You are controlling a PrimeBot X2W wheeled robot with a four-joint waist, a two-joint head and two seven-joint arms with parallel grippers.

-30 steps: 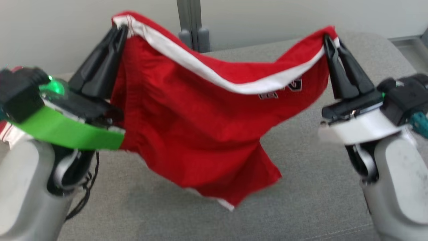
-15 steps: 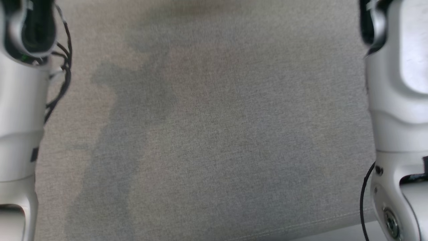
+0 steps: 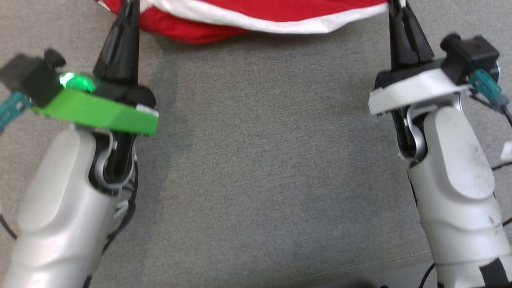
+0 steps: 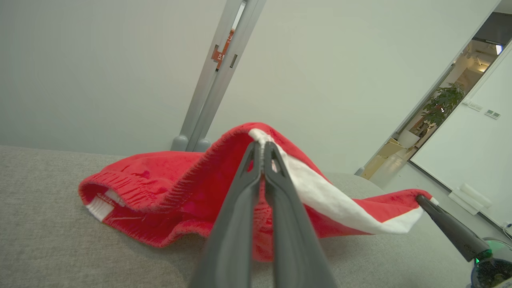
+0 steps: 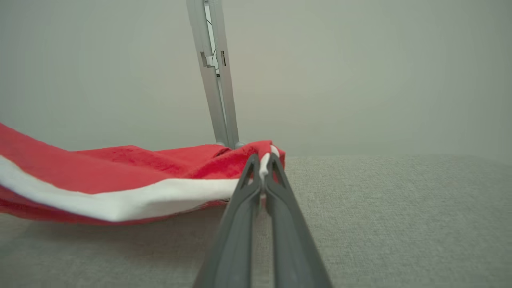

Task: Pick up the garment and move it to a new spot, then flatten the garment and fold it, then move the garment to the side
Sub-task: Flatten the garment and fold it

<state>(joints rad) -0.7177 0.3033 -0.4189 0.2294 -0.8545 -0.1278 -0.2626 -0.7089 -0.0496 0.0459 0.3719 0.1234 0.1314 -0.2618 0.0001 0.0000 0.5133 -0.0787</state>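
The left glossy pale-grey forearm point(image 3: 52, 216) wears a flat bright-green wrist plate point(image 3: 100, 114), with a glowing green lamp point(image 3: 74, 81) at its ten o'clock. The right pale-grey forearm point(image 3: 456, 168) wears a white wrist plate point(image 3: 408, 94), with a teal connector point(image 3: 484, 82) at three o'clock. Both end in long black tapered fingers point(image 3: 120, 52).

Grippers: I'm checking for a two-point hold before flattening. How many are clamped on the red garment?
2. The left gripper pinches the garment's white-banded edge at one end, the right gripper at the other; the cloth sags between them.
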